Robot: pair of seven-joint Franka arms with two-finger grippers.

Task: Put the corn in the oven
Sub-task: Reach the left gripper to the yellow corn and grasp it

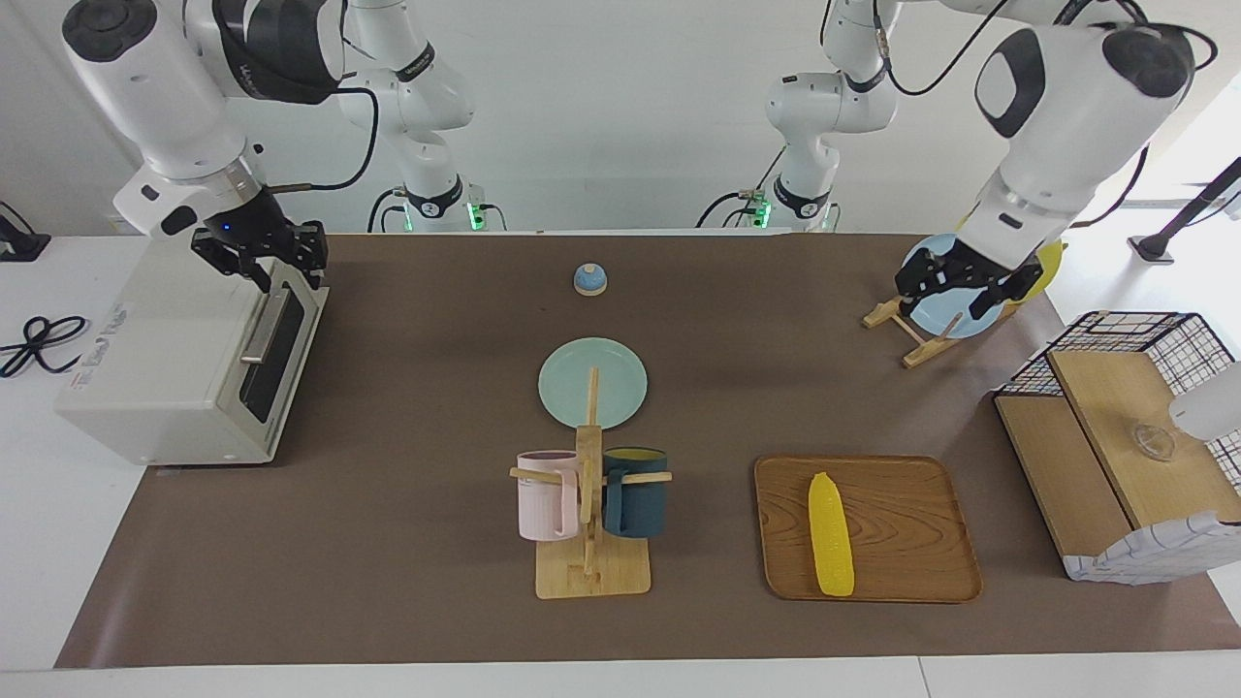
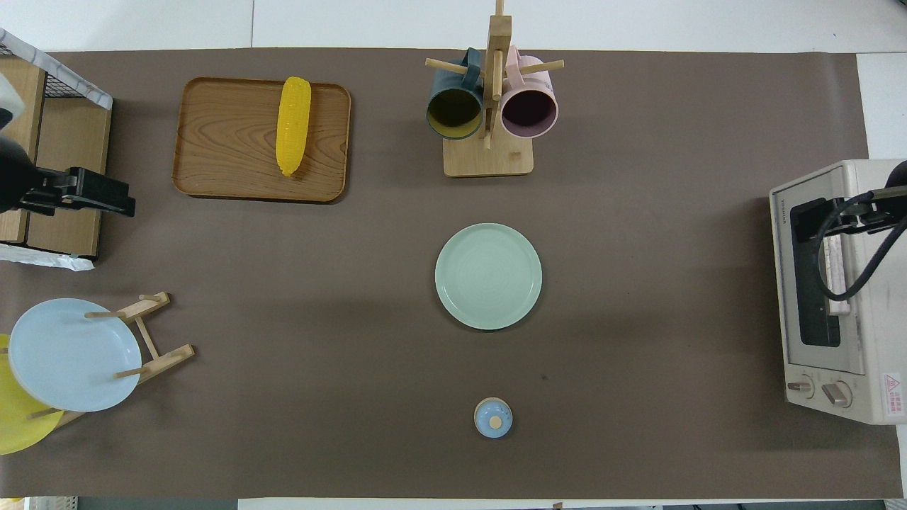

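Observation:
The corn (image 1: pixel 832 533) is a yellow cob lying on a wooden tray (image 1: pixel 921 543) toward the left arm's end of the table; it also shows in the overhead view (image 2: pixel 293 126). The off-white oven (image 1: pixel 165 359) stands at the right arm's end with its dark glass door shut, and it shows in the overhead view too (image 2: pixel 875 297). My right gripper (image 1: pixel 289 271) is open, just above the top of the oven's door, by the end of the metal handle farther from the robots. My left gripper (image 1: pixel 945 296) is open and empty, up in the air between the shelf and the tray.
A wooden mug rack (image 1: pixel 589 572) holds a pink and a dark blue mug, with a green plate (image 1: pixel 620 388) beside it, nearer the robots. A small blue lid (image 1: pixel 590 279) lies nearer still. A plate rack (image 1: pixel 921 339) and a wire-and-wood shelf (image 1: pixel 1115 456) stand at the left arm's end.

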